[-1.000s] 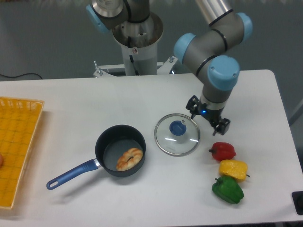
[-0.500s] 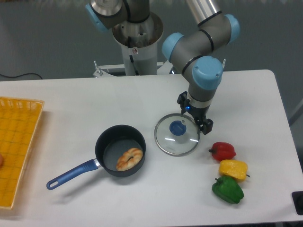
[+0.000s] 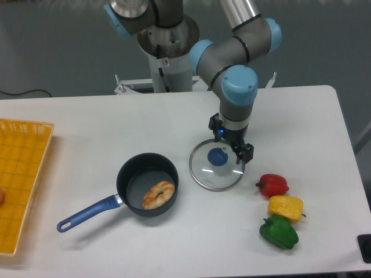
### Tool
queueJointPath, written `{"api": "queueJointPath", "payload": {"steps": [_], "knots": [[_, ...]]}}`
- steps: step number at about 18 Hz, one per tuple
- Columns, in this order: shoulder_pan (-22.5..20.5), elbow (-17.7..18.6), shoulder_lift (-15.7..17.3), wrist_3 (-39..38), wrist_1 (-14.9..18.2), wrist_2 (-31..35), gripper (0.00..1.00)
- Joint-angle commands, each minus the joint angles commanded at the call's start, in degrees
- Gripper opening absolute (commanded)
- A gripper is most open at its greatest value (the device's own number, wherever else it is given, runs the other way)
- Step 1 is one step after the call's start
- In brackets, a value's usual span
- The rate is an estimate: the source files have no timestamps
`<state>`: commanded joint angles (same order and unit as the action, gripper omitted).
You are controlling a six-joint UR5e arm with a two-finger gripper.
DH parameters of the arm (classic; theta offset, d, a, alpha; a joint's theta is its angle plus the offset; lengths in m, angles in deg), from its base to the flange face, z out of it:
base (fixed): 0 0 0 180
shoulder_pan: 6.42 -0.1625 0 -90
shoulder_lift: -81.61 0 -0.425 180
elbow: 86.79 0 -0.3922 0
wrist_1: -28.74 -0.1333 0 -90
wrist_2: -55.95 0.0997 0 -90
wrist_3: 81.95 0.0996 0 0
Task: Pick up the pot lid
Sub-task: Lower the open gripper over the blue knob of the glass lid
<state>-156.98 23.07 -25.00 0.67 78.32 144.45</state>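
Glass lid on the table, open gripper now closer to it

Green in the foreground, a bell pepper lies on the white table, with a yellow pepper just beyond it and a red pepper farther back. Across from them sits a black frying pan, its blue handle angled toward the near left of the view; a brown bread roll rests inside. A yellow crate stands at the left edge. None of these has shifted since the earlier frames

Between the pan and the peppers, apart from both, the clear glass pot lid lies flat, blue knob up, in the same spot as before. The gripper has moved leftward across the view, from the peppers' side to the lid's far edge. Its two fingers stand spread, with nothing held between them; whether either touches the glass, I cannot tell. Behind it, the arm reaches in from the far side, and has swung left too
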Motion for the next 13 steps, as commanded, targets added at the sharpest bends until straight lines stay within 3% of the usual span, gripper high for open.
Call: {"api": "queueJointPath", "payload": {"steps": [13], "knots": [[-0.4, 1.8, -0.1, -5.4, -1.3, -1.3, 1.00]]}}
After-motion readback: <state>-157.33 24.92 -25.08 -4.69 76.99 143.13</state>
